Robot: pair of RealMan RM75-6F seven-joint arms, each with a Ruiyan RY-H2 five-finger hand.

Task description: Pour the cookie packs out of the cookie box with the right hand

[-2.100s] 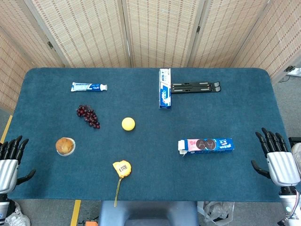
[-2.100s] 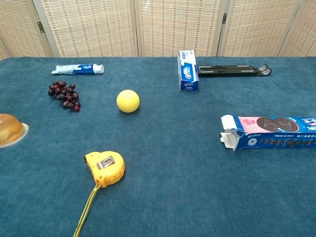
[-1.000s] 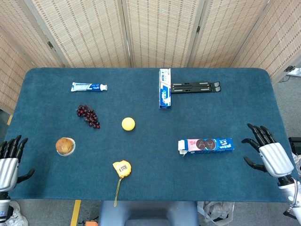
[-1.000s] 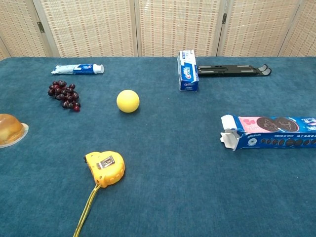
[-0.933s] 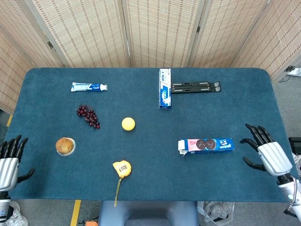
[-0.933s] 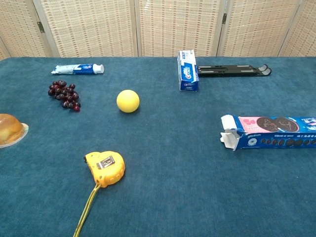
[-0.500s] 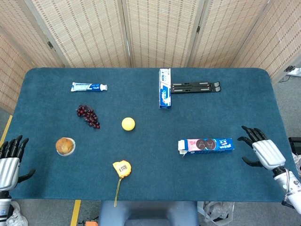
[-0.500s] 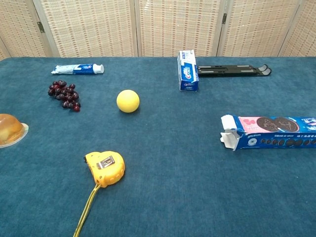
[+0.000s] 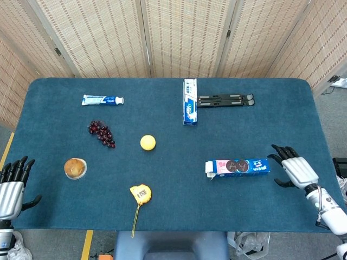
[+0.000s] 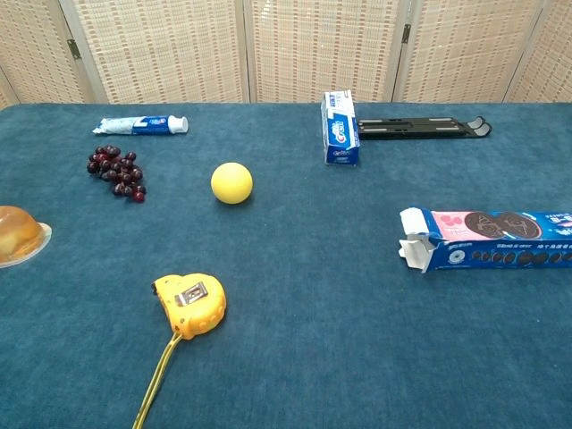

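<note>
The blue and pink cookie box [image 9: 238, 167] [image 10: 492, 238] lies flat on the blue table, its white end flaps open toward the left. No cookie packs show outside it. My right hand [image 9: 293, 169] hovers just right of the box's closed end, fingers spread and holding nothing; it does not touch the box. The chest view does not show this hand. My left hand [image 9: 11, 187] stays at the table's front left corner, fingers apart and empty.
On the table: a toothpaste tube [image 9: 102, 99], dark grapes [image 9: 101, 134], a yellow ball [image 9: 147, 142], a bun in a plastic cup [image 9: 75, 168], a yellow tape measure [image 9: 140, 194], a toothpaste box [image 9: 189, 101] and a black stand [image 9: 225, 100].
My right hand has moved left and forward from the table's right edge until it is close beside the box's right end. The box and the left hand have stayed put.
</note>
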